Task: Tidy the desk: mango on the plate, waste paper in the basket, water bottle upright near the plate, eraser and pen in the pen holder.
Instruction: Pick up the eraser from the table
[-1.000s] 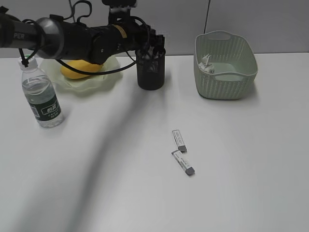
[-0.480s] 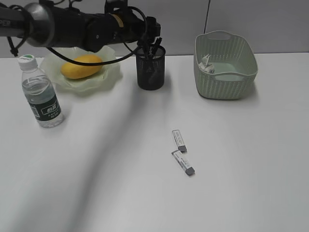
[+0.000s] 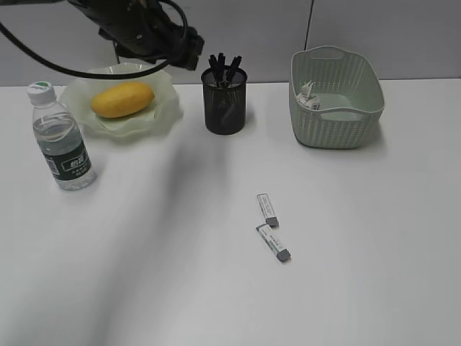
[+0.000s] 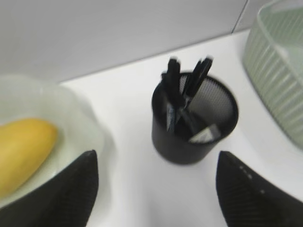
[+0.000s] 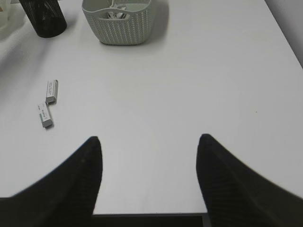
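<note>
Exterior view: white desk (image 3: pixel 144 274), grey wall behind | mango (image 3: pixel 122 99) on plate (image 3: pixel 162 115) | 2 erasers (image 3: pixel 268 207) left on desk | left gripper (image 4: pixel 156 189) and right gripper (image 5: pixel 147 177) both spread, empty

The right gripper (image 5: pixel 147 177) hangs with fingers spread wide (nothing between them) over the white desk (image 5: pixel 199 85). Two erasers (image 5: pixel 48 104) lie ahead-left; farther ahead stand the basket (image 5: pixel 124 22) and pen holder (image 5: pixel 43 18).

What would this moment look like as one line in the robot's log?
left gripper: open, left of pen holder | mango: on plate | erasers: on desk
</note>
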